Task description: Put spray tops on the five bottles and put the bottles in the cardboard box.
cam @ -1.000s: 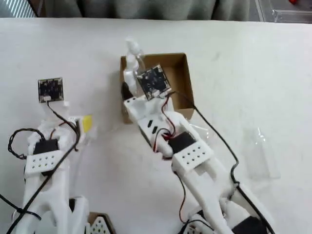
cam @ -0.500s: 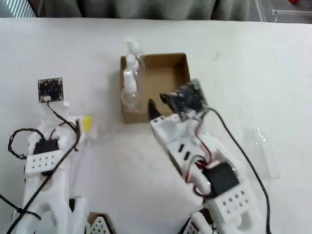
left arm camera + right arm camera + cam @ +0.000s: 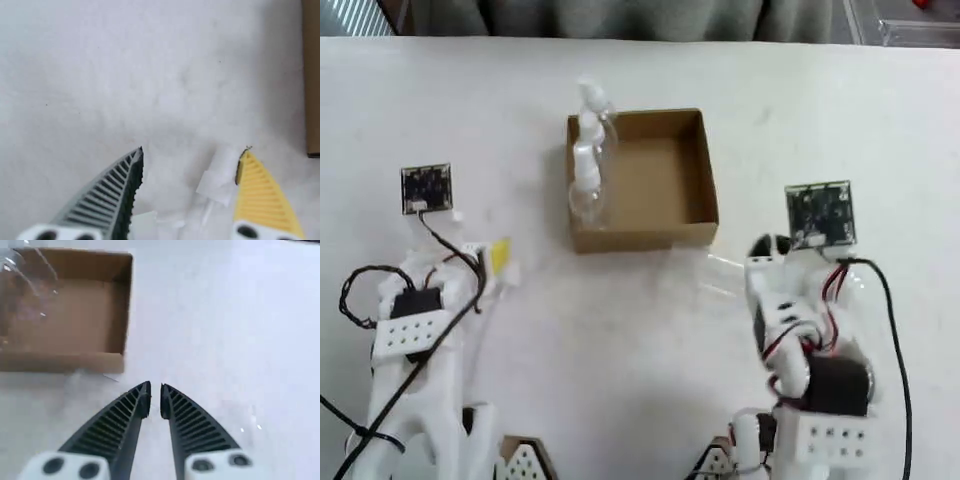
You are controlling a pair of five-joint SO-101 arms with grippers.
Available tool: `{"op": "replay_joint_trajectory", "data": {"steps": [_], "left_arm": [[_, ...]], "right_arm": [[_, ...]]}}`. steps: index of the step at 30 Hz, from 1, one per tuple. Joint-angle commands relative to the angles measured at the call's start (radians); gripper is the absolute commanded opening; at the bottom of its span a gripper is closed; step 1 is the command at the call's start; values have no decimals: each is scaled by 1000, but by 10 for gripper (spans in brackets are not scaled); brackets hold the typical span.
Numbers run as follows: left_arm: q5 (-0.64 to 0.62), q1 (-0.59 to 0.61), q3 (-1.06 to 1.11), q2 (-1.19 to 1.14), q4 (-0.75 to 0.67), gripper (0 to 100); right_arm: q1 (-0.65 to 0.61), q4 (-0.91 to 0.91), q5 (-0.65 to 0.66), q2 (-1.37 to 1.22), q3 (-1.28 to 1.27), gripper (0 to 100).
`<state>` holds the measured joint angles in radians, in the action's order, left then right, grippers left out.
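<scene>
High view: bottle w/ spray top in cardboard box; left jaws spread, right jaws slightly apart

The picture edge is cutting the cardboard box near my left gripper down to a brown strip, and the white piece by my yellow finger is blurring beyond naming. My right wrist camera is clipping one side of the box, where a clear bottle is smearing into glints. At the table's near edge, my left arm and my right arm are running out of view.
</scene>
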<state>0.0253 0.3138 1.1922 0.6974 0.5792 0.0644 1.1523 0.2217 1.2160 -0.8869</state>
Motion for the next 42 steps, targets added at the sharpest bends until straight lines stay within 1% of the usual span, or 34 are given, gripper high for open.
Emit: {"op": "replay_joint_trajectory", "data": {"steps": [1, 5, 9, 12, 14, 20, 25, 26, 30, 33, 39, 42], "left_arm": [[14, -10, -9, 21, -20, 290], [14, -10, -8, 24, -20, 290], [14, -10, -6, 27, -17, 290], [14, -10, -6, 27, -15, 290], [14, -10, -6, 27, -14, 290], [14, -10, -6, 27, -14, 290], [14, -10, -6, 27, -14, 290], [14, -10, -6, 27, -14, 290], [14, -10, -6, 27, -15, 290], [14, -10, -6, 27, -15, 290], [14, -10, -6, 27, -15, 290], [14, -10, -6, 27, -14, 290]], "right_arm": [[124, 10, 83, -119, 43, 16], [222, 10, 150, -228, 44, 16], [311, 13, 213, -282, 86, 21], [367, 62, 282, -314, 152, 21], [392, 104, 287, -352, 210, 21], [406, 191, 290, -576, 385, 33], [427, 206, 293, -734, 453, 169], [437, 202, 316, -754, 454, 181], [476, 200, 523, -825, 454, 187], [499, 189, 634, -891, 456, 187], [512, 38, 647, -1052, 456, 187], [504, -2, 647, -1119, 462, 187]]}}
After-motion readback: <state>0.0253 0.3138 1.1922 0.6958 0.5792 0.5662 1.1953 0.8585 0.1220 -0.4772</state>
